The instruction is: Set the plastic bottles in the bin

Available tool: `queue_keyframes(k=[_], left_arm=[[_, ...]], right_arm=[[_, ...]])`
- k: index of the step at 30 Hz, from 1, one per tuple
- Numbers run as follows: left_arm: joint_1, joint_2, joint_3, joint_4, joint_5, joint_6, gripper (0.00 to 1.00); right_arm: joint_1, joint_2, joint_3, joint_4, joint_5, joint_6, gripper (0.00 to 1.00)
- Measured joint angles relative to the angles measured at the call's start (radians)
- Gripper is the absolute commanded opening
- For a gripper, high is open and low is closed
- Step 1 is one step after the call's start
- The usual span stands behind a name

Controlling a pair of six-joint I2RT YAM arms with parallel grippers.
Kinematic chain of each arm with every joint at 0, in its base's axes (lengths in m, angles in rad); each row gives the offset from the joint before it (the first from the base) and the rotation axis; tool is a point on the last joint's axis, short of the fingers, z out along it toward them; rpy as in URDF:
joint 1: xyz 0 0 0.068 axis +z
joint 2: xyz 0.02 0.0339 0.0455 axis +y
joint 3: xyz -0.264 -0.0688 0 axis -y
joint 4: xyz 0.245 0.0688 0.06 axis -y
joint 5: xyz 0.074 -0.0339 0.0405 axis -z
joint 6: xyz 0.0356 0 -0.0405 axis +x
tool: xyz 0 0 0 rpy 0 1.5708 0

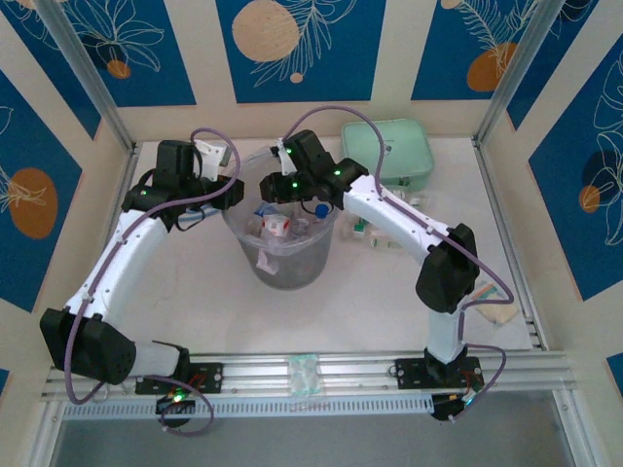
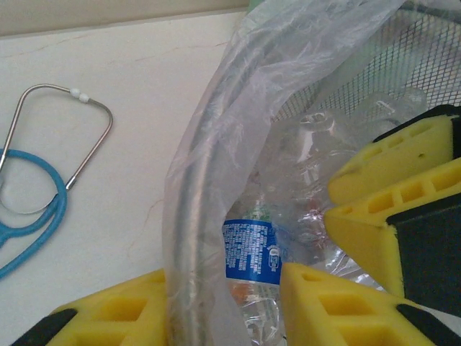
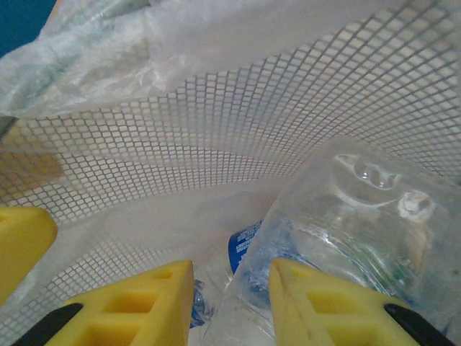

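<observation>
White table (image 1: pixel 195 292) lies under me, with blue leaf walls (image 1: pixel 127 49) around it. Most plastic bottles (image 1: pixel 279 226) lie down in the bin (image 1: pixel 292 277), which stands in the middle of the table. A few loose bottles (image 1: pixel 375 233) lie on the table just to its right. One blue-label bottle (image 2: pixel 248 249) rests low inside the bin.

My right gripper (image 3: pixel 230 267) hangs inside the bin, fingers apart and holding nothing. A clear bottle (image 3: pixel 346 209) sits right against one finger. My left gripper (image 2: pixel 225 277) has its fingers apart, one outside the rim and one inside, and the thin bag (image 2: pixel 216 130) runs between them.

I think that if I pull away fast, a finger could hook the bag and tip the bin. My two grippers are close, so they might bump. A stethoscope (image 2: pixel 62 196) lies near the bin.
</observation>
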Motion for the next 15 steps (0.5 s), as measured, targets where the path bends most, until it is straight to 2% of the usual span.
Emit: queue_keyframes(k=[9, 15], left_arm=[[0.0, 0.0, 0.0, 0.005, 0.008, -0.001, 0.37], [0.0, 0.0, -0.002, 0.01, 0.008, -0.001, 0.37]], right_arm=[[0.003, -0.066, 0.022, -0.058, -0.001, 0.0, 0.44], [-0.048, -0.217, 0.005, -0.064, -0.02, 0.003, 0.56]])
